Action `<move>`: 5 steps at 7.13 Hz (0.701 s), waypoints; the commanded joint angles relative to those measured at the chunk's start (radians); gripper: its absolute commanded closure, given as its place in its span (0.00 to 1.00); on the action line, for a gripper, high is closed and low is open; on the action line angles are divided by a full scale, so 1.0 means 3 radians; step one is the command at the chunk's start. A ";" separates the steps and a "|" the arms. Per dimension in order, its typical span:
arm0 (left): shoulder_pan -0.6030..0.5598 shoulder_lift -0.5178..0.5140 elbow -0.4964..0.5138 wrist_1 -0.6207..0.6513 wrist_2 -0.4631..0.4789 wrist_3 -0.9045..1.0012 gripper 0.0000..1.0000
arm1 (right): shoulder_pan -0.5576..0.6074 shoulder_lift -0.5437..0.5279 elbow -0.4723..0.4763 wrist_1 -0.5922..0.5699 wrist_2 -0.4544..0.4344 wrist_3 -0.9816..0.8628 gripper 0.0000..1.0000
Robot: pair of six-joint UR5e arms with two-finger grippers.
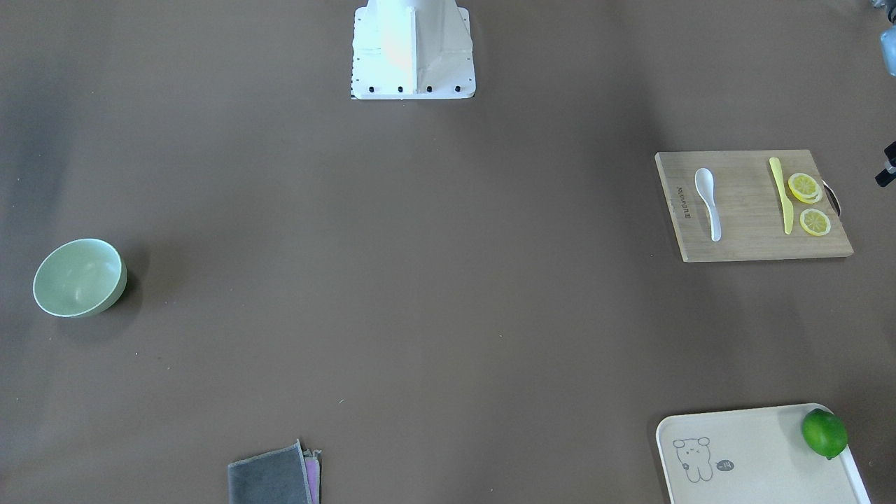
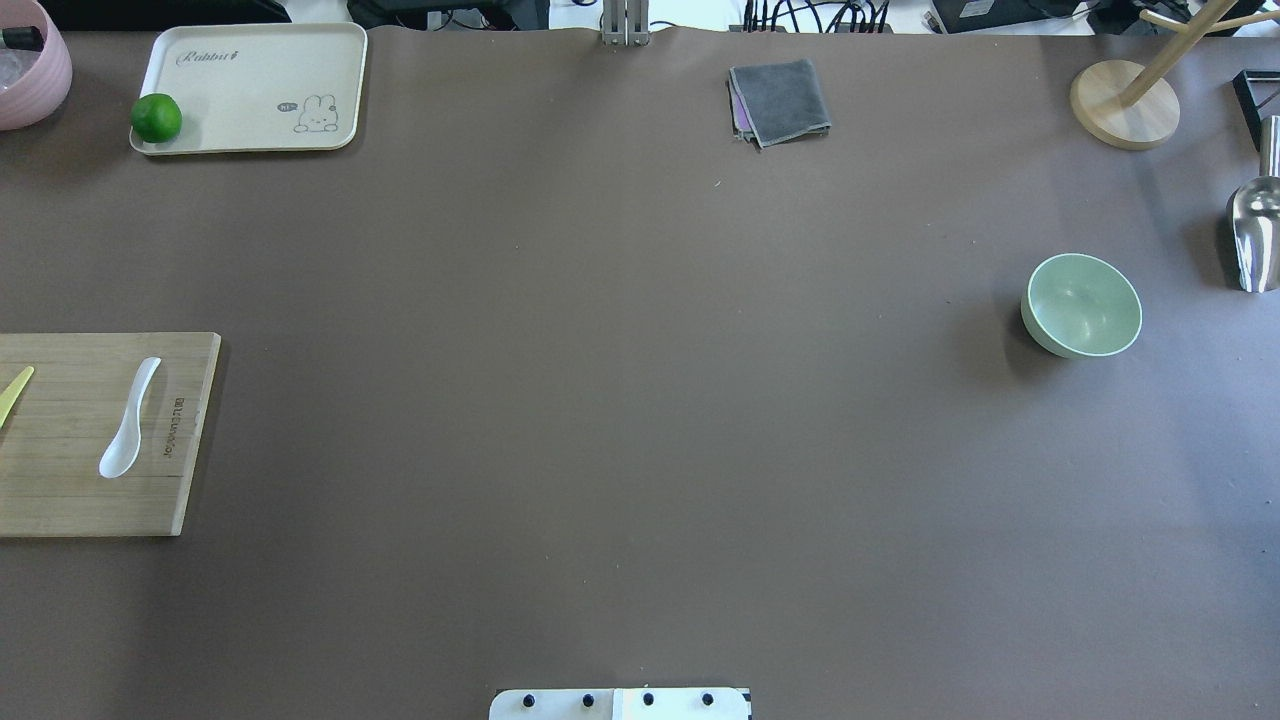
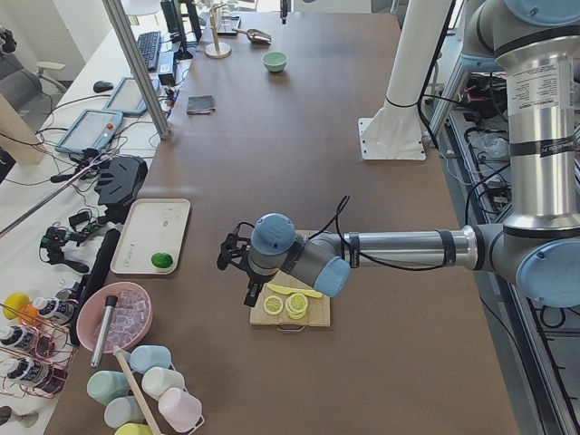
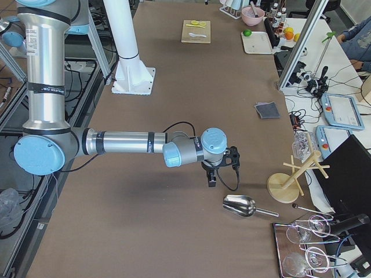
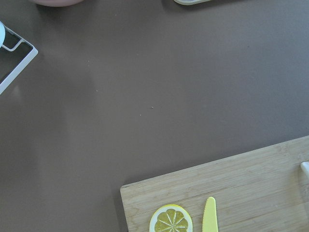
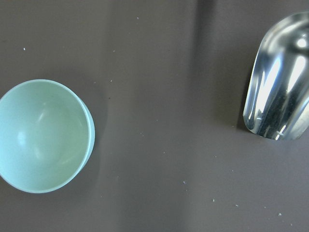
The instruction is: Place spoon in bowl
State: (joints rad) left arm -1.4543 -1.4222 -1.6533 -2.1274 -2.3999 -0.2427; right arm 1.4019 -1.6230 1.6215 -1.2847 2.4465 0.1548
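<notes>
1. Bench layout: a wooden cutting board (image 2: pixel 70 500) sits at the left end of the bench. The bowl (image 2: pixel 1082 305) stands upright near the right end, so the two are well apart. A broad run of brown bench surface lies between them.
2. Edge obstacles:
   - a tray (image 2: pixel 250 70) with a lime (image 2: pixel 156 118) at the far-left corner
   - a folded grey cloth (image 2: pixel 782 100) at the far edge, near its middle
   - a wooden stand (image 2: pixel 1125 105) at the far-right corner
   - a metal scoop (image 2: pixel 1255 235) at the right end, near the bowl
3. The spoon (image 2: pixel 128 420) lies flat on the board, hollow up, close to the board's inner edge. A yellow knife (image 1: pixel 781 194) and lemon slices (image 1: pixel 805 187) lie on the board's outer half, apart from the spoon.
4. Spoon axis: I read it as running from the robot's edge towards the far edge, slightly slanted. The scoop is at the robot's side and the handle points to the far edge.
5. The left gripper (image 3: pixel 250 294) hangs above the board's outer end. It has hold of nothing that I can see, and its fingers are fully open.
6. The right gripper (image 4: pixel 212 180) hangs over the bench near the right end, beside the metal scoop. Its fingers are fully open too.
</notes>
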 commanded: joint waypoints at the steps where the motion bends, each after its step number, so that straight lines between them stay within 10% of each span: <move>1: 0.0244 -0.0004 -0.0134 -0.0062 0.0018 -0.0554 0.02 | -0.0127 0.0026 -0.0005 0.0018 0.0031 0.0173 0.00; 5: 0.0903 -0.0045 -0.0216 -0.0280 0.0303 -0.1336 0.02 | -0.0362 0.0219 -0.0096 0.0274 0.0011 0.0803 0.06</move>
State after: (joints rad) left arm -1.2589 -1.4359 -1.7072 -2.1739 -2.3450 -0.5521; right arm 1.3084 -1.5876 1.6130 -1.2142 2.4518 0.3571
